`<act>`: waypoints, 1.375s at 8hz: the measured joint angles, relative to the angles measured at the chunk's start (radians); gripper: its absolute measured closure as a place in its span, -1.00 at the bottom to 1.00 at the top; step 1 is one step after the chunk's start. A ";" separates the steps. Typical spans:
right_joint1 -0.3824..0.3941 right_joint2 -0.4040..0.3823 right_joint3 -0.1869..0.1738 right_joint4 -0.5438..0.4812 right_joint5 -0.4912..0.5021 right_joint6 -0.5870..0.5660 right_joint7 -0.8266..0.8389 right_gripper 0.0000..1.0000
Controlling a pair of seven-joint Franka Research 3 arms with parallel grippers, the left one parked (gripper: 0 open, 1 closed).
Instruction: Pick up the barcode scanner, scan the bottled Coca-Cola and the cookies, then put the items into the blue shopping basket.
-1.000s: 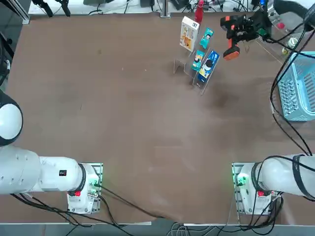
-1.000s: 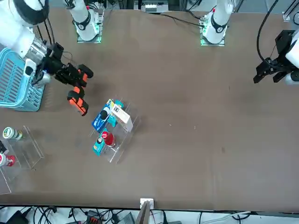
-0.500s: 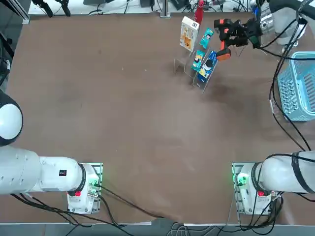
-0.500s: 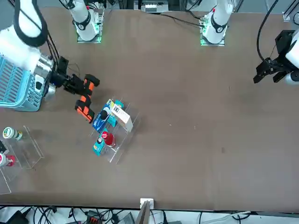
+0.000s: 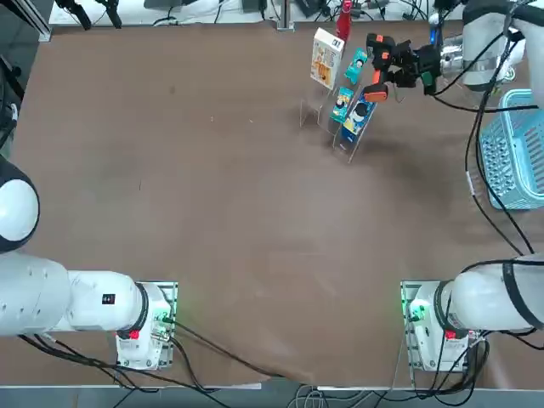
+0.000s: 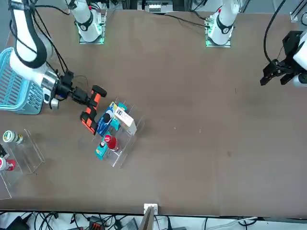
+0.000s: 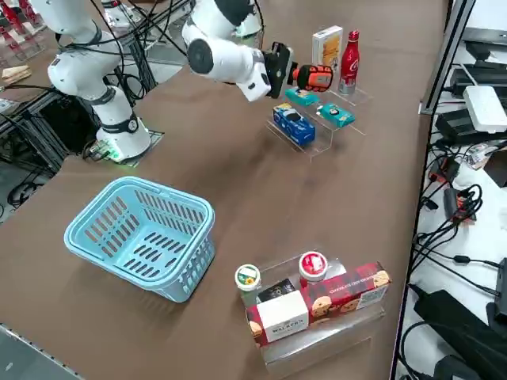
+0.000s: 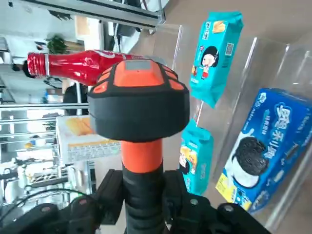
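Pointing toward the clear display stand (image 5: 340, 127), the barcode scanner (image 5: 380, 66) sits clamped in the right gripper (image 5: 406, 65), whose fingers press on both sides of its black grip below the orange handle, as the wrist view shows (image 8: 141, 112). The scanner's head hangs just beside the stand, close to the upper teal packet (image 5: 356, 65). On that stand the bottled Coca-Cola (image 7: 348, 52) stands upright at the far end, just beside the cookies (image 7: 326, 46), a white box with an orange-yellow panel, also upright. A second teal packet (image 7: 336, 115) and a blue packet (image 7: 292, 125) lie on the lower steps, nearer the arms' bases. The blue shopping basket (image 7: 142, 234) rests on the brown bench (image 5: 212, 195) well apart from the stand, at the robot's right edge, with nothing visible in it. Beyond the basket, a second clear stand (image 7: 325, 332) carries a red-and-white box (image 7: 317, 305), a small white bottle (image 7: 247, 278) and a red-capped bottle (image 7: 312, 266).
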 joint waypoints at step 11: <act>-0.010 0.134 0.000 -0.030 0.290 -0.110 -0.265 0.13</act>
